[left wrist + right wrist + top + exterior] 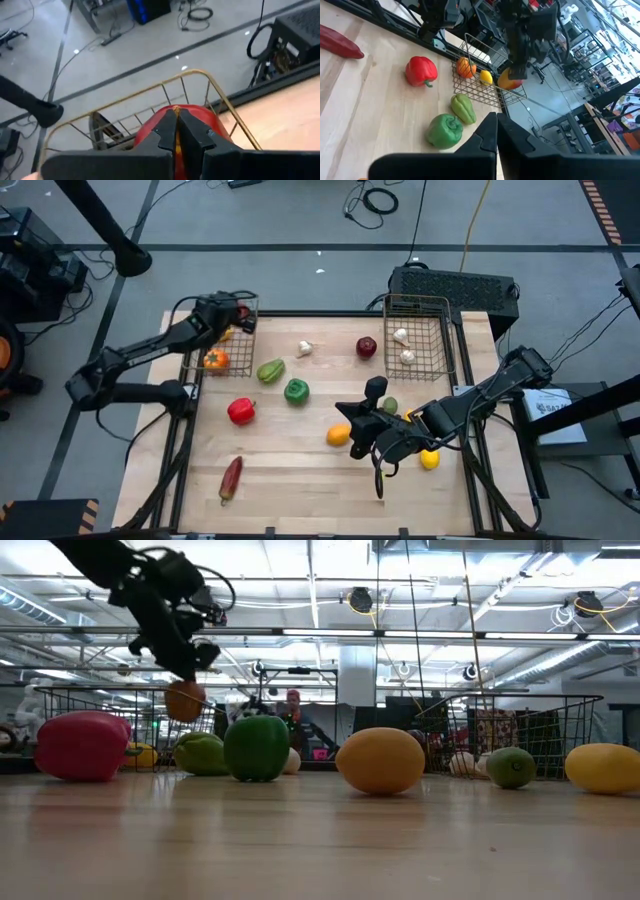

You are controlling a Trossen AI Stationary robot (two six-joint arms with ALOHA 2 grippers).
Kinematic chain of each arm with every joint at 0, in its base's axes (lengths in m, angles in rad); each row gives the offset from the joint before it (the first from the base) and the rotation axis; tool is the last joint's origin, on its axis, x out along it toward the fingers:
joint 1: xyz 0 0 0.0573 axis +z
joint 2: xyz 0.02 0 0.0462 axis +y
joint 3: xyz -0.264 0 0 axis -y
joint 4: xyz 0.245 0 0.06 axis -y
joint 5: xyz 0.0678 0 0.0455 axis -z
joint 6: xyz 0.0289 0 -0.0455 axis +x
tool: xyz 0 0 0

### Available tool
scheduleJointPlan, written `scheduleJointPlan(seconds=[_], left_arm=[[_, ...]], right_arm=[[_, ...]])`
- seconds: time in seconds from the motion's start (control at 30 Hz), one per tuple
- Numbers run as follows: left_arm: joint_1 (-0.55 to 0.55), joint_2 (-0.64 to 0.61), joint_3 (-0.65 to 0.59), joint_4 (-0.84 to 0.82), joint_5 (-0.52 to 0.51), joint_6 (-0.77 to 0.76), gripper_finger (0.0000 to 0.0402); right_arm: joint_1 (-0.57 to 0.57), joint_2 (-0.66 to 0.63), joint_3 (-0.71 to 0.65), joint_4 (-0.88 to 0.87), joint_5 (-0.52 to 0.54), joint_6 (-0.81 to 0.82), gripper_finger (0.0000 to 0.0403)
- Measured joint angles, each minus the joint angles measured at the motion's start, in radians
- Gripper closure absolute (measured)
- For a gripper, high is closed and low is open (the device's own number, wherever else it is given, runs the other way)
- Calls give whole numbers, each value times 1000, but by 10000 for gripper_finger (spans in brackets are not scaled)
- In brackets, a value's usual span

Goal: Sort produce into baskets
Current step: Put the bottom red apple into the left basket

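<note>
Red-orange fruit (165,125) pinched by the left gripper's (176,131) closed fingers above the left basket (243,308), poised for release; right gripper (496,131) shut, empty.

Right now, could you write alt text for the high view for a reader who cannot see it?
Seen from above, the left gripper holds a red-orange fruit over the left wire basket. The right gripper, shut and empty, rests beside an orange. Peppers, a chili, garlic and an apple lie scattered on the wooden table.
</note>
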Motion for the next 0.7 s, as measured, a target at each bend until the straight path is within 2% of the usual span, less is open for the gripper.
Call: scheduleJointPlan(seconds=[0.43,0.6,0.7], left_arm=[[59,227,0,97,20,-60,386],[67,270,4,112,34,-106,385],[68,277,4,114,46,-130,371]], right_arm=[[2,1,0,-4,-3,25,403],[2,1,0,-5,-3,25,403],[2,1,0,-5,-3,25,403]])
